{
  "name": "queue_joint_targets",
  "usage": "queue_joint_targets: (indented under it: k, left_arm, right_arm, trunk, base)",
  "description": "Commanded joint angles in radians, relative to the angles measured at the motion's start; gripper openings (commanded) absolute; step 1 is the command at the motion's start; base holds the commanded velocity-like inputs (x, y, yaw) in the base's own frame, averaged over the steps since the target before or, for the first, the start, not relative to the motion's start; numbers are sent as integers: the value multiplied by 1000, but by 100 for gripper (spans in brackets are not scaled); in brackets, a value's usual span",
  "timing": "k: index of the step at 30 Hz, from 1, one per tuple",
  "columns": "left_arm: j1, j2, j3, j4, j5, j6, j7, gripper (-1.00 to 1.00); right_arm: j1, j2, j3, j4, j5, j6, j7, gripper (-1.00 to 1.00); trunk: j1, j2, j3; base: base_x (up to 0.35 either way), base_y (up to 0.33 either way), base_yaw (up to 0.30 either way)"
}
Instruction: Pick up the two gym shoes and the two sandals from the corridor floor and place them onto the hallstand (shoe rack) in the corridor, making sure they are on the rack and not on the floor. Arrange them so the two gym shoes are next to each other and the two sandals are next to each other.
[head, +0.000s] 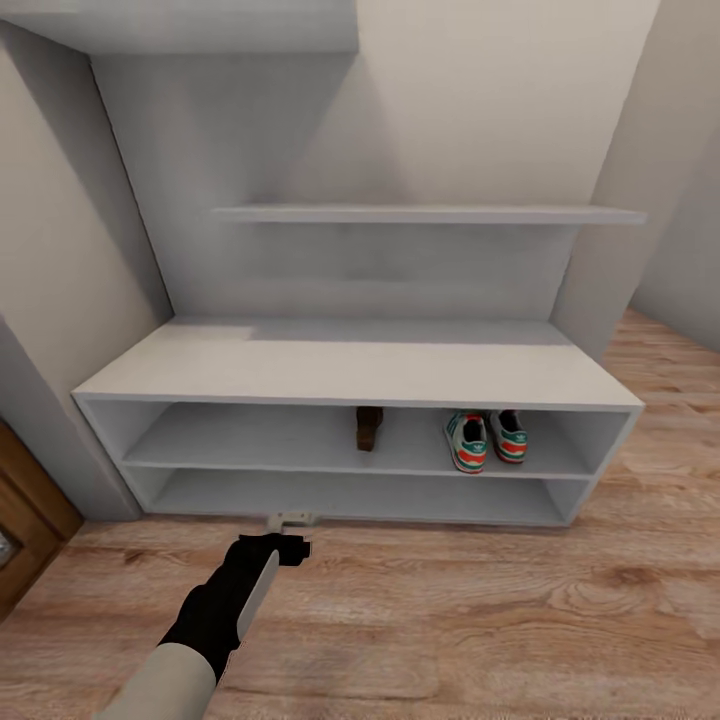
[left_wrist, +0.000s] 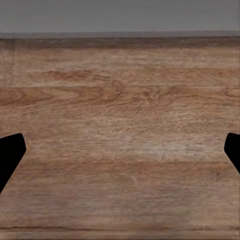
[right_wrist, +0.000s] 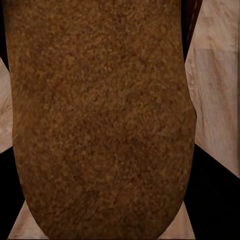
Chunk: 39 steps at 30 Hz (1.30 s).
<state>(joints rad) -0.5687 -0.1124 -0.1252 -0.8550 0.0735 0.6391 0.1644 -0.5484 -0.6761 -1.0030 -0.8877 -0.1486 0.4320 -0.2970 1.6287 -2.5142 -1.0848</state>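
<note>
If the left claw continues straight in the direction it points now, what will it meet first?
Most likely the corridor floor: the left claw, open, faces bare wood planks. The hallstand base lies beyond, though depth is unclear.

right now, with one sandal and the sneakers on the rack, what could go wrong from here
The right gripper's camera looks straight at a brown sandal, probably held, but its fingers are partly hidden, so grip security is uncertain. The shelved sandal sits close to the gym shoes, so placing the second could nudge them. The left gripper hangs low by the hallstand base and could bump it.
</note>
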Motion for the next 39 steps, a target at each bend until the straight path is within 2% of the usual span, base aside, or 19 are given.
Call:
queue_joint_targets:
  k: [1,8,12,14,15,16,18,20,24,28,32,34,39]
  left_arm:
    - [0,0,-2,-1,8,4,7,100]
    - [0,0,-2,-1,8,3,6,100]
    - [0,0,-2,-1,8,2,6,100]
    - [0,0,-2,-1,8,1,6,100]
    - [0,0,-2,-1,8,1,6,100]
    - [0,0,-2,-1,8,1,6,100]
    - [0,0,-2,-1,8,1,6,100]
    - [0,0,-2,-1,8,1,6,100]
    - [0,0,-2,-1,8,1,6,100]
    - [0,0,-2,-1,8,1,6,100]
    - [0,0,-2,-1,8,1,6,100]
    - [0,0,-2,-1,8,1,6,100]
    - [0,0,-2,-1,8,1,6,100]
  right_arm:
    - [-1,0,1,-2,-9,4,-7,-100]
    - [-1,1,3,-1,-9,4,-5,-100]
    - [-1,6,8,0,-10,4,-4,-100]
    - [-1,20,56,1,-10,4,-4,-100]
    - [-1,24,68,1,-10,4,-4,-100]
    - [-1,36,117,0,-11,4,-4,-100]
    - [-1,42,159,0,-12,4,-4,-100]
    - [-1,45,173,1,-13,4,-4,-100]
    - [-1,87,197,0,-13,4,-1,-100]
    - [-1,105,209,0,-13,4,-1,-100]
    - [-1,114,252,0,-14,4,-1,-100]
    - [-1,117,296,0,-18,4,-2,-100]
    - [-1,121,354,-2,-20,4,-3,-100]
  trunk:
    - [0,0,-1]
    - [0,0,-1]
    - [0,0,-1]
    - [0,0,-1]
    - [0,0,-1]
    - [0,0,-1]
    - [0,0,-1]
    - [0,0,-1]
    - [0,0,-1]
    - [0,0,-1]
    - [0,0,-1]
    - [0,0,-1]
    - [0,0,-1]
  base:
    - [-105,287,0]
    - [-76,271,0]
    - [-10,64,0]
    - [-2,11,0]
    - [-1,7,0]
    - [0,3,0]
    - [0,2,0]
    - [0,0,0]
    - [0,0,0]
    - [0,0,0]
    - [0,0,0]
    - [0,0,0]
    - [0,0,0]
